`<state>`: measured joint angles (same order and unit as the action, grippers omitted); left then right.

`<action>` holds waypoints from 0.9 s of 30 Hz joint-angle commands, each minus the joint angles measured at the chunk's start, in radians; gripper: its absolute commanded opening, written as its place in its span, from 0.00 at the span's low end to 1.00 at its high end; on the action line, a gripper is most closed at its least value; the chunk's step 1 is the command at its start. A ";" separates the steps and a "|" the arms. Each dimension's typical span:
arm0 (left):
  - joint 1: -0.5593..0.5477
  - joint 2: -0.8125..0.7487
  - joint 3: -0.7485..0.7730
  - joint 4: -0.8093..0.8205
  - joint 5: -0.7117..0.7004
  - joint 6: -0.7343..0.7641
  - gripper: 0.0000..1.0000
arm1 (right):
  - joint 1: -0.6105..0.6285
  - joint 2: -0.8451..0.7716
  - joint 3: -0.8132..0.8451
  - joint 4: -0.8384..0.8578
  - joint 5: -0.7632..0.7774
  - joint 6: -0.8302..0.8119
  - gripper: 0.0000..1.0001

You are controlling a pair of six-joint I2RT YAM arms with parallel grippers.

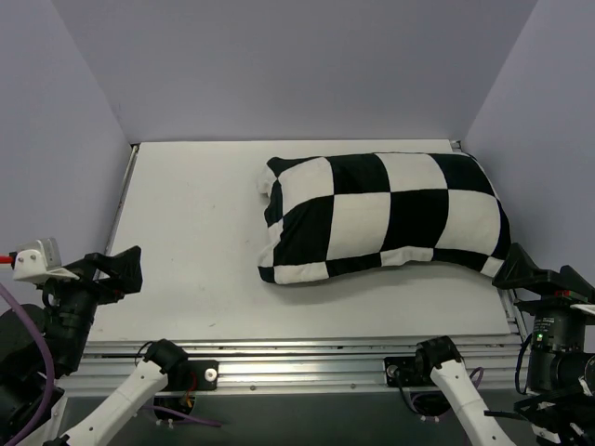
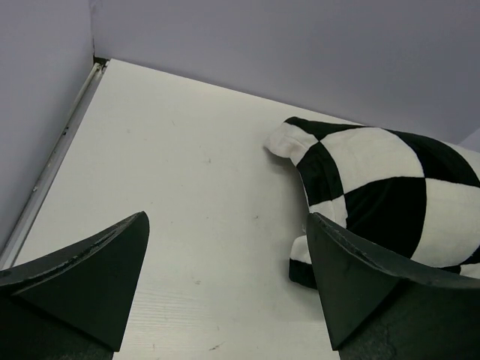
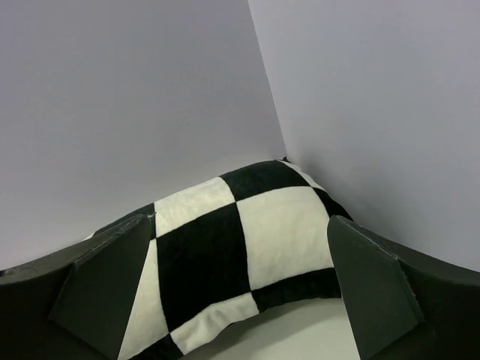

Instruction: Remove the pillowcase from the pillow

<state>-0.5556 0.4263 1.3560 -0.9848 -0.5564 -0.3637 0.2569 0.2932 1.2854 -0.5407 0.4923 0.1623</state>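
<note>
The pillowcase (image 1: 386, 216) lies on the right half of the table (image 1: 186, 232), the pillow hidden inside it, while the left gripper (image 2: 227, 247) and right gripper (image 3: 241, 225) hang at the near corners, jaws spread wide, probably readied for a first grasp.

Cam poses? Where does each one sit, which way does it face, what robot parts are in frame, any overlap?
Top external: above and behind the robot, looking down over the table; shows left pincer and right pincer.
Left wrist: near-left, facing far-right at the pillowcase; own fingers low in frame.
Right wrist: near-right, facing the far right corner over the pillowcase; own fingers low in frame.
Shared: all three see the pillowcase.
</note>
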 commanded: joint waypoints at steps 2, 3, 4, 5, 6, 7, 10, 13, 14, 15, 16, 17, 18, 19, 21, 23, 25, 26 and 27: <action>-0.003 0.034 -0.017 0.000 0.032 -0.011 0.94 | 0.007 0.021 -0.014 0.071 -0.003 -0.003 1.00; -0.004 0.046 -0.018 0.000 0.035 -0.011 0.94 | 0.007 0.024 -0.015 0.074 -0.009 0.005 1.00; -0.004 0.055 -0.020 0.000 0.044 -0.014 0.94 | 0.007 0.029 -0.018 0.074 -0.017 0.009 1.00; -0.004 0.064 -0.024 -0.002 0.053 -0.014 0.94 | 0.007 0.034 -0.023 0.073 -0.023 0.017 1.00; -0.004 0.087 -0.029 0.000 0.065 -0.015 0.94 | 0.007 0.043 -0.029 0.067 -0.043 0.041 1.00; -0.004 0.100 -0.035 0.003 0.097 -0.017 0.94 | 0.007 0.049 -0.035 0.067 -0.063 0.051 1.00; -0.004 0.156 -0.072 0.021 0.167 -0.018 0.94 | 0.005 0.075 -0.078 0.068 -0.142 0.089 1.00; -0.003 0.242 -0.106 0.055 0.288 -0.021 0.94 | 0.005 0.122 -0.118 0.067 -0.159 0.153 1.00; -0.004 0.294 -0.115 0.067 0.349 -0.018 0.94 | 0.005 0.138 -0.121 0.061 -0.164 0.172 1.00; -0.004 0.324 -0.135 0.105 0.381 -0.018 0.94 | 0.007 0.171 -0.132 0.058 -0.176 0.183 1.00; -0.004 0.351 -0.142 0.127 0.416 -0.018 0.94 | 0.005 0.191 -0.138 0.059 -0.220 0.190 1.00; -0.004 0.412 -0.150 0.153 0.455 -0.020 0.94 | 0.007 0.210 -0.144 0.056 -0.245 0.204 1.00; -0.004 0.442 -0.158 0.211 0.536 -0.021 0.94 | 0.005 0.249 -0.156 0.045 -0.267 0.213 1.00; -0.004 0.472 -0.170 0.245 0.570 -0.026 0.94 | 0.005 0.271 -0.164 0.039 -0.300 0.221 1.00; -0.007 0.569 -0.175 0.343 0.678 -0.037 0.94 | 0.005 0.326 -0.188 0.030 -0.322 0.244 1.00; -0.018 0.668 -0.163 0.414 0.704 -0.035 0.94 | 0.005 0.371 -0.224 0.030 -0.354 0.264 1.00; -0.035 0.736 -0.131 0.460 0.717 -0.021 0.94 | 0.005 0.389 -0.267 0.051 -0.386 0.269 1.00; -0.055 0.799 -0.118 0.483 0.720 -0.006 0.94 | 0.007 0.402 -0.282 0.062 -0.414 0.267 1.00; -0.067 0.830 -0.107 0.530 0.725 0.002 0.94 | 0.005 0.409 -0.296 0.079 -0.425 0.272 1.00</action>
<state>-0.5873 1.1870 1.1835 -0.6514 0.0738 -0.3851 0.2569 0.6846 1.0203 -0.5167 0.1509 0.4019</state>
